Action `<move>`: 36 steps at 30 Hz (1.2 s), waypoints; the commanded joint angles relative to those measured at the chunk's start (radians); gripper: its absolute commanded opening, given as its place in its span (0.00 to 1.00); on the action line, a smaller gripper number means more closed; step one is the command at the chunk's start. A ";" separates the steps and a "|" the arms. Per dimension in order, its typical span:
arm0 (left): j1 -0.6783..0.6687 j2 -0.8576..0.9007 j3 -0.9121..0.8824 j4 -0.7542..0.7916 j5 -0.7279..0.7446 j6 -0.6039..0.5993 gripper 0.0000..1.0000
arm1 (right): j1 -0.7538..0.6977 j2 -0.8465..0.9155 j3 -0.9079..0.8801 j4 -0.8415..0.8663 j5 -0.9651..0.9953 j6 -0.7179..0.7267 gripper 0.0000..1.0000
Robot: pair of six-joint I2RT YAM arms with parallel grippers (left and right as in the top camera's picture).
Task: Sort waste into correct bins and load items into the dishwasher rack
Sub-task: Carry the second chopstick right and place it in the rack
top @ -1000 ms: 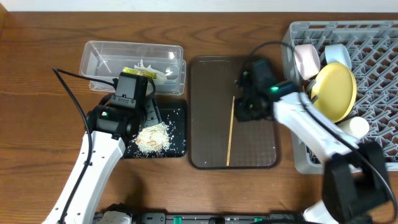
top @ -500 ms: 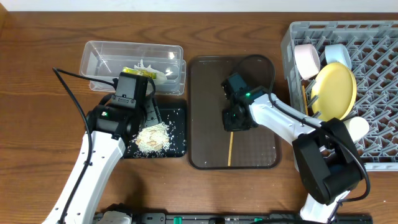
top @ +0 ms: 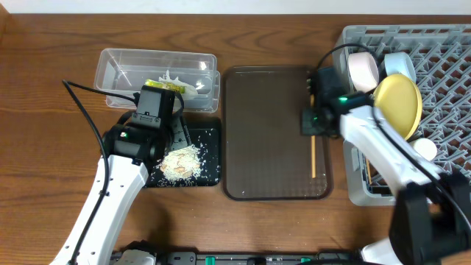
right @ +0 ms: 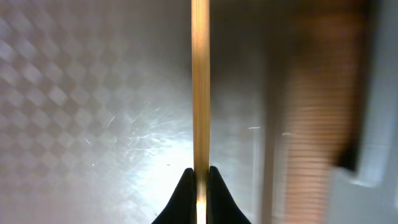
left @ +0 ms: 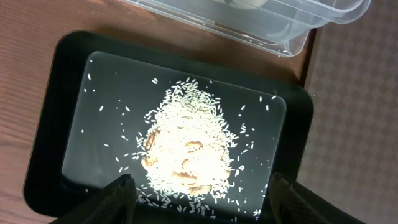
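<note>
My right gripper is shut on a wooden chopstick and holds it over the right edge of the brown tray, beside the grey rack. The rack holds the yellow plate, pink-white bowl, light-blue bowl and white cup. My left gripper is open above the rice crumbs in the black tray. The green-and-yellow wrapper lies in the clear tub.
The clear tub is just beyond the black tray's far side. The brown tray lies between the bins and the rack. The rack's left wall shows blurred at the right of the right wrist view.
My right gripper closed on the chopstick in the middle of the brown tray and carried it right, towards the rack. The left arm has not moved.
</note>
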 commanded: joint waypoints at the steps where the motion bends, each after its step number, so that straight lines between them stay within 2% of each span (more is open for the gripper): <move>1: 0.003 0.006 -0.002 -0.003 -0.012 -0.006 0.71 | -0.076 -0.107 -0.003 -0.008 0.019 -0.124 0.01; 6: 0.003 0.006 -0.002 -0.003 -0.012 -0.006 0.71 | -0.174 -0.203 -0.003 -0.016 0.019 -0.286 0.01; 15: 0.003 0.006 -0.002 -0.003 -0.012 -0.006 0.71 | -0.333 -0.215 -0.003 -0.075 0.003 -0.334 0.01; 27: 0.003 0.006 -0.002 -0.003 -0.012 -0.006 0.71 | -0.341 -0.130 -0.003 -0.112 0.004 -0.354 0.02; 29: 0.003 0.006 -0.002 -0.003 -0.012 -0.006 0.71 | -0.341 -0.116 -0.003 -0.112 0.004 -0.353 0.05; 32: 0.003 0.006 -0.002 -0.003 -0.012 -0.006 0.71 | -0.341 -0.104 -0.003 -0.111 0.004 -0.353 0.24; 36: 0.003 0.006 -0.002 -0.004 -0.012 -0.006 0.71 | -0.341 -0.104 -0.003 -0.097 0.004 -0.353 0.29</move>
